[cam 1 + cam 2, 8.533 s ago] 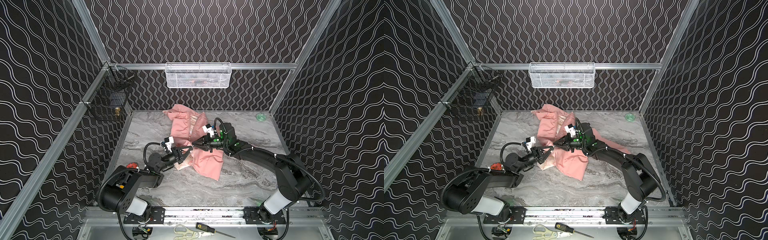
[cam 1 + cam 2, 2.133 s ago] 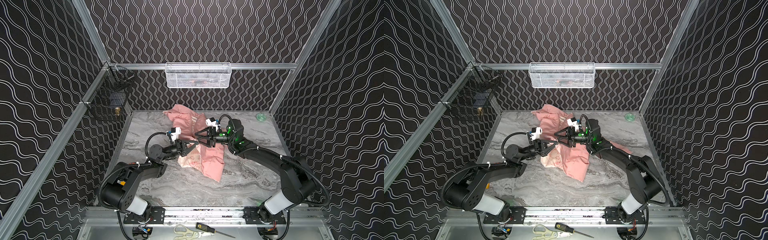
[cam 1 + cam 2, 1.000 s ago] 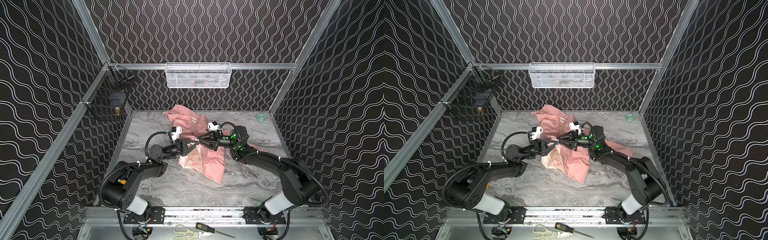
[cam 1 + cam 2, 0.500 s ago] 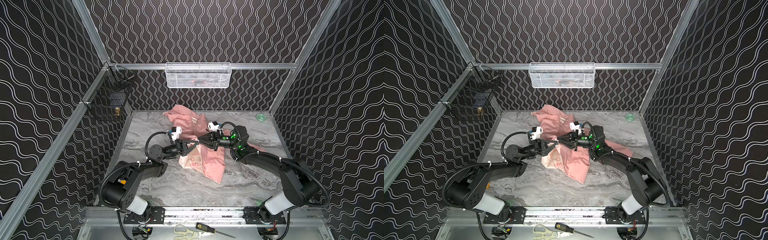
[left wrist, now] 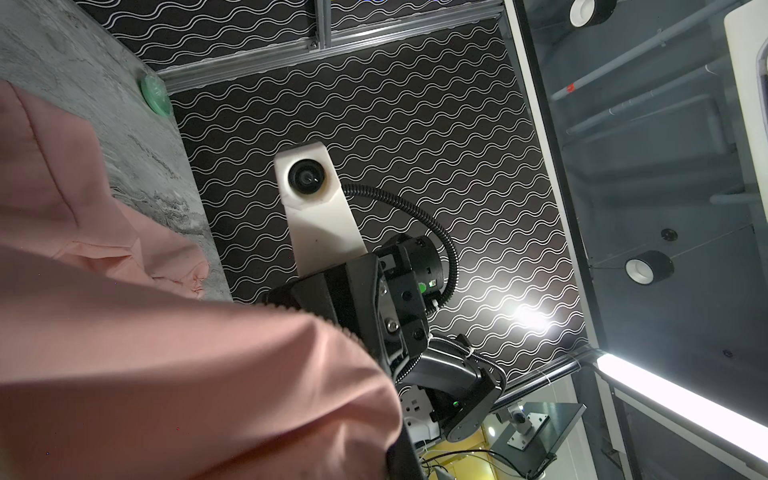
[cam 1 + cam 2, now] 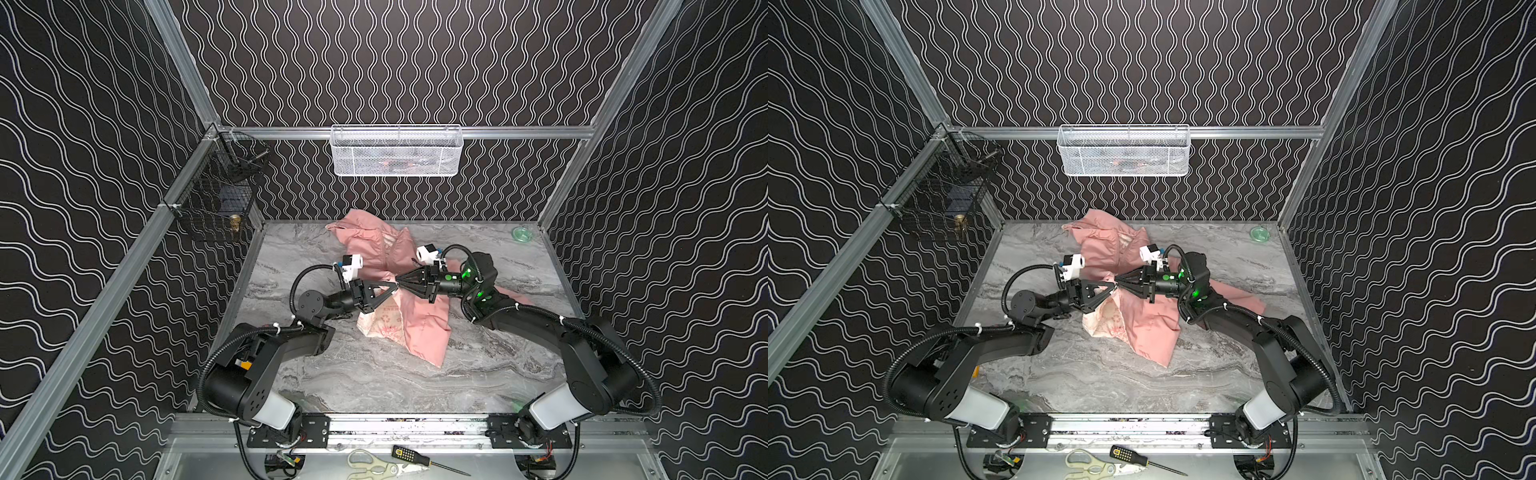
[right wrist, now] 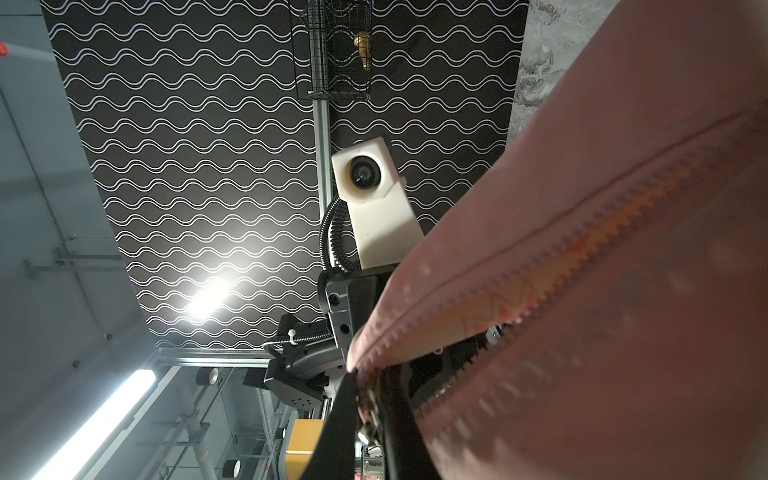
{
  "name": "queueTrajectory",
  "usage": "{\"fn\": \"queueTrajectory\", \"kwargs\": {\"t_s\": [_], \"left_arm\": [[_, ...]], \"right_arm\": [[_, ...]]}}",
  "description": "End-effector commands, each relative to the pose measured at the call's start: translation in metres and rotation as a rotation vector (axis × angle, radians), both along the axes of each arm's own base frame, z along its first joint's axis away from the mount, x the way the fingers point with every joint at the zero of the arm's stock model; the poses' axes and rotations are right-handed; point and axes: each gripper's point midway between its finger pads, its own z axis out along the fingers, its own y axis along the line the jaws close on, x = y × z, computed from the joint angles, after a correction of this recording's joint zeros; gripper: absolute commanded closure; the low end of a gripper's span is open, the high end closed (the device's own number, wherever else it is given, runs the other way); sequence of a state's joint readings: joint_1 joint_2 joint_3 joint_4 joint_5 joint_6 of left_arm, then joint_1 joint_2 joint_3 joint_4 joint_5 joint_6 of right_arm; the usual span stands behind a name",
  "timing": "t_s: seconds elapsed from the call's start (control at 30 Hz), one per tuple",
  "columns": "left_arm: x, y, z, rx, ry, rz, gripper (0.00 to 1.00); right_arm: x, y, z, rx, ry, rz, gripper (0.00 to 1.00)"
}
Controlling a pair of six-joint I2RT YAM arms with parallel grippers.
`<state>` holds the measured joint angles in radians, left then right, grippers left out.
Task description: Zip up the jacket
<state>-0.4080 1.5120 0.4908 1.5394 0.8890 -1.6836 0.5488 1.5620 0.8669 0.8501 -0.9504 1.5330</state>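
While my two grippers meet tip to tip over the marble table [image 6: 374, 386], the salmon-pink jacket [image 6: 419, 328] hangs bunched between them. Its middle is lifted and the rest lies on the tabletop.

State of my left gripper [image 6: 388, 287]: jaws clamped down on a fold of pink fabric. The left wrist view is mostly cloth, with the fingertips hidden.

State of my right gripper [image 6: 402, 286]: jaws nearly together, pinching the jacket at the zipper's end. In the right wrist view something small and metallic sits between my fingers [image 7: 338, 419]. It may be the slider, but it's too blurred to be sure.

The zipper [image 7: 582, 245] gapes beyond that point, teeth apart and cream lining showing, so it is not zipped yet.

Risks:
- The two pinches almost touch, so my fingertips could collide on any pull.
- If the right gripper has tape rather than slider, pulling only drags cloth.
- Thin fabric may slip from the left gripper and tension goes; slack teeth then jam or catch the lining.
- The bunched jacket gives a crooked zipper line, so the slider could bind.
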Motion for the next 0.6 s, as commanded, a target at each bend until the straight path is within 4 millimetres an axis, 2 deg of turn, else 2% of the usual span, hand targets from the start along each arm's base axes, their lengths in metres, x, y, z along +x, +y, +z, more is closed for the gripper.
{"fn": "queueTrajectory", "kwargs": {"t_s": [0.0,0.27,0.57], "left_arm": [[-0.002,0.0008,0.0019,-0.006,-0.001,-0.005,0.89],[-0.0014,0.0005,0.0035,-0.008,-0.005,-0.003,0.89],[-0.0004,-0.0005,0.0029,-0.008,-0.002,-0.004,0.89]], "right_arm": [[-0.0025,-0.0014,0.0137,0.037,-0.055,0.0,0.86],[-0.002,-0.0019,0.0175,0.059,-0.054,-0.006,0.77],[-0.0014,-0.0025,0.0163,0.061,-0.047,-0.014,0.8]]}}
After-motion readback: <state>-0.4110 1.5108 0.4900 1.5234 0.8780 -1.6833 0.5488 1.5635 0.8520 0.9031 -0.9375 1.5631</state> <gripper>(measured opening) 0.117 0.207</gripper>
